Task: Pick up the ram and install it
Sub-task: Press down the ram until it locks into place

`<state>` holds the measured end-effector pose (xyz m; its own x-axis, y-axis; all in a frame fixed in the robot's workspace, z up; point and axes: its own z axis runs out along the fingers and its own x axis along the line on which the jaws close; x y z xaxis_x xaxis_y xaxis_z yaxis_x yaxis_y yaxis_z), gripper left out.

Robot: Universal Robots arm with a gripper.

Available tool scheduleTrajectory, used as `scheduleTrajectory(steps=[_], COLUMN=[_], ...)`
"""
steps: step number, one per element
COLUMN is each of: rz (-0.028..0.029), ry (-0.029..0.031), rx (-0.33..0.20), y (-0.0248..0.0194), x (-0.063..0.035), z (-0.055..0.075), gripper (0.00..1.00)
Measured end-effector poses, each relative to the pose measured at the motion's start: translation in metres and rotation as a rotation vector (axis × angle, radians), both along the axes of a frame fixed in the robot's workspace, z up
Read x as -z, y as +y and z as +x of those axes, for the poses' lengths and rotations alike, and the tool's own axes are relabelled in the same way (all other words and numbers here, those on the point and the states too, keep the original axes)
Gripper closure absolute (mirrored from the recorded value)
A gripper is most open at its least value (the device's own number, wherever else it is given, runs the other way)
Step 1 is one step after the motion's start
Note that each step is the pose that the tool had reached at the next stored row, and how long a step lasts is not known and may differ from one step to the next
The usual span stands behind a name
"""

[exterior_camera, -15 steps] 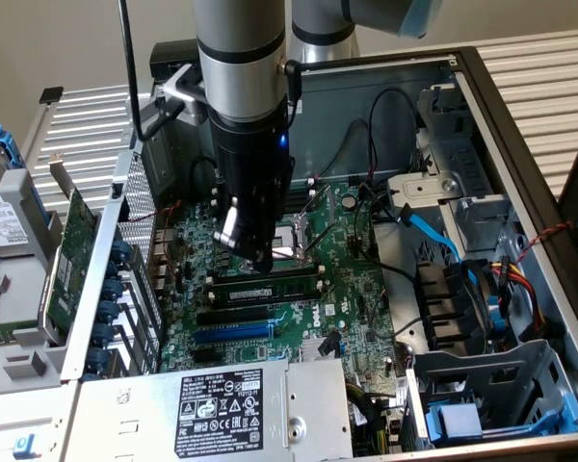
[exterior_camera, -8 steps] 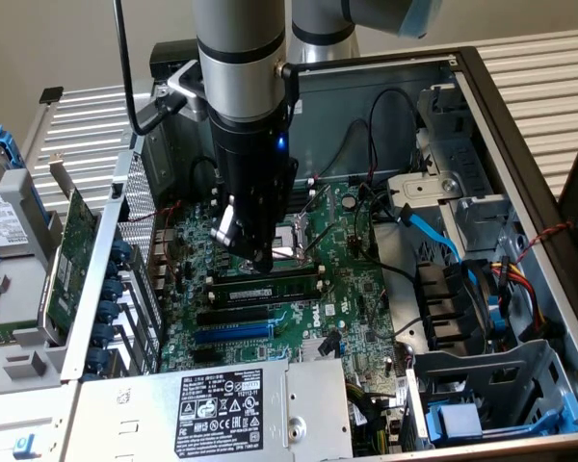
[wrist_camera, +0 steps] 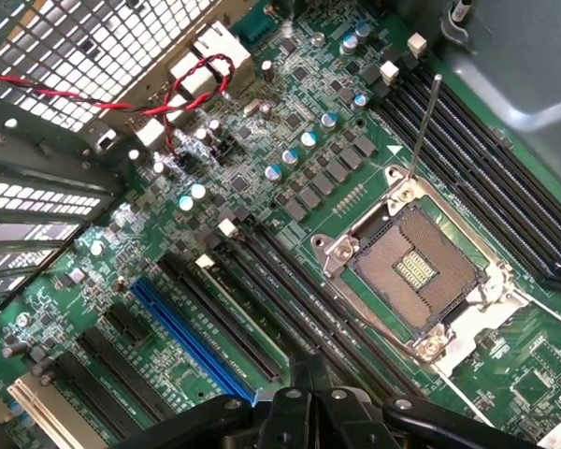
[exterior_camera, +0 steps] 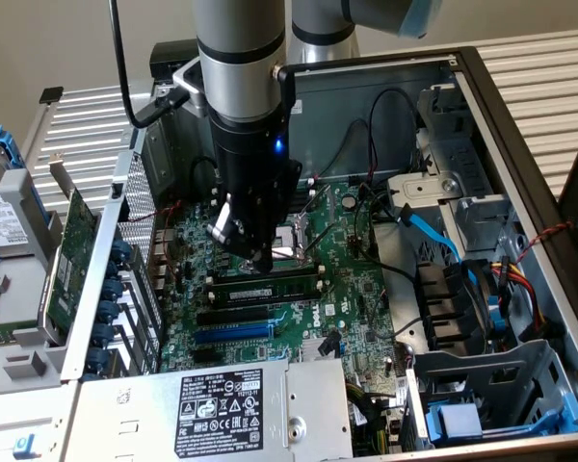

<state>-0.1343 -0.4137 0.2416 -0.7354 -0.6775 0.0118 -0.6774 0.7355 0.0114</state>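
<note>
We saw the black gripper [exterior_camera: 253, 252] under a silver arm segment, a small blue light glowing on its dark wrist. Beneath it lay the green motherboard [wrist_camera: 262, 201], speckled with silver-topped capacitors. Just beside the claw, a long green memory stick [exterior_camera: 266, 286] with black chips sat among black slots [wrist_camera: 486, 178] with white end clips. Close to the claw a bright blue expansion slot [wrist_camera: 192, 341] ran between black ones. The square silver processor socket [wrist_camera: 421, 271] showed a gold centre. Farther off, twisted red-and-black wires [wrist_camera: 182, 89] crossed a grey perforated metal panel [wrist_camera: 84, 42], and a light blue cable [exterior_camera: 433, 236] curved away.
</note>
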Motion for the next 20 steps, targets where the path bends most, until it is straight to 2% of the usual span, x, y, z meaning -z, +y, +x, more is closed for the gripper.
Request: scheduleTrajectory(steps=[20], rz=[0.0000], ry=[0.0000], rx=[0.259], y=[0.0000], x=[0.0000], z=[0.0000], gripper=[0.89])
